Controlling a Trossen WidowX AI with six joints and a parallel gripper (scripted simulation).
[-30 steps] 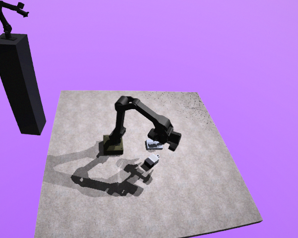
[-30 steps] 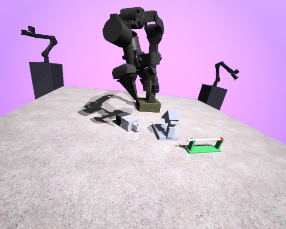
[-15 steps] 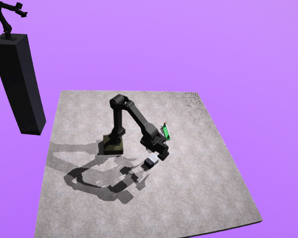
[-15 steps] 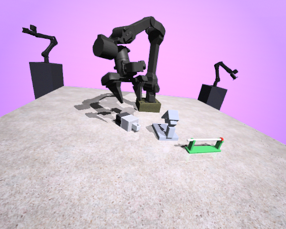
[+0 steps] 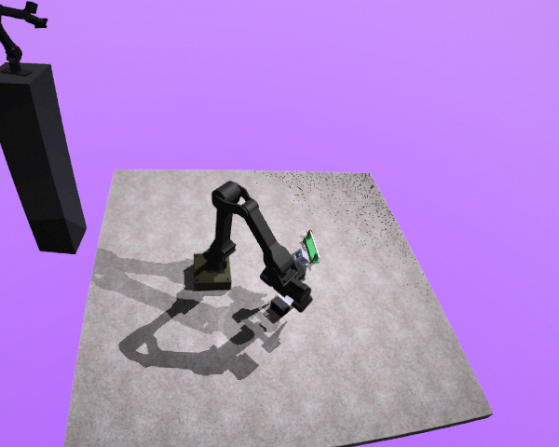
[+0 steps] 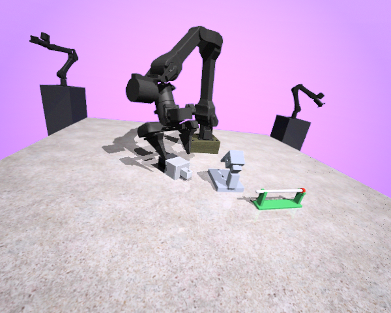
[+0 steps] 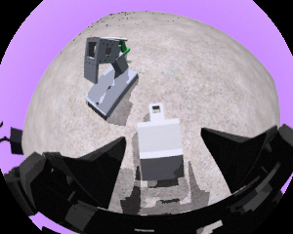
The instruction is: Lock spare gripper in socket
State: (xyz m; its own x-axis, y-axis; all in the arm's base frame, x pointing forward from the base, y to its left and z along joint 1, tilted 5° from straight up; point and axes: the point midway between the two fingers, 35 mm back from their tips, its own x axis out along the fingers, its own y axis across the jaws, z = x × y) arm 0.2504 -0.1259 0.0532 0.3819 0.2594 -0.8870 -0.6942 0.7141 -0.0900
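Observation:
The spare gripper [image 5: 279, 304] [image 6: 176, 167] [image 7: 160, 138], a white block with a dark rear part, lies on the table; its spigot [image 6: 186, 173] [image 7: 156, 116] has a hole. My gripper [image 6: 177, 154] [image 7: 164, 136] is open and empty, pointing down, with one finger on each side of the spare gripper and gaps beside it in the wrist view. The grey mount [image 5: 300, 257] [image 6: 236, 157] [image 7: 90, 69] stands beside it; no pin shows in its socket. The white lock pin [image 6: 279, 190] with a red head lies across the green rack [image 5: 310, 248] [image 6: 278, 204] [image 7: 125, 48].
The arm's base block [image 5: 212, 278] [image 6: 206, 147] stands behind the mount in the exterior view. Dark pedestals [image 5: 34, 158] [image 6: 62, 109] [image 6: 290, 131] with other small arms stand beyond the table [image 5: 366, 365] [image 6: 155, 263].

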